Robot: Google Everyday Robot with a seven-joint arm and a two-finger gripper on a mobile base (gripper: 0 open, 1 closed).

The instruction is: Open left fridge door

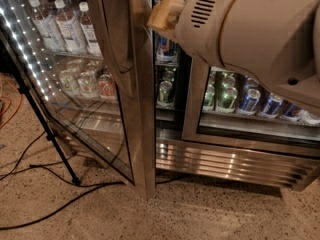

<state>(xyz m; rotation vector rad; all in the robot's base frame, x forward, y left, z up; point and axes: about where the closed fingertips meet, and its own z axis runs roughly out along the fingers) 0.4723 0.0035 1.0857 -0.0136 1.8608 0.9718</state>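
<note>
The left fridge door (137, 109) stands swung open toward me, its brushed steel frame edge-on in the middle of the view. Its glass pane (75, 84) stretches to the left, with a dotted white LED strip (22, 49) along the far side and bottles showing through it. The long vertical steel handle (116, 44) runs down the frame's left face. My gripper (165, 13) shows only as a tan block at the end of the big beige arm (250, 34), at the top, right beside the door's frame edge.
The twin right door (192, 104) is closed, with green and blue cans (250, 100) behind its glass. A steel grille (225, 161) runs along the fridge base. A black tripod leg (50, 134) and cables (55, 204) lie on the speckled floor at the left.
</note>
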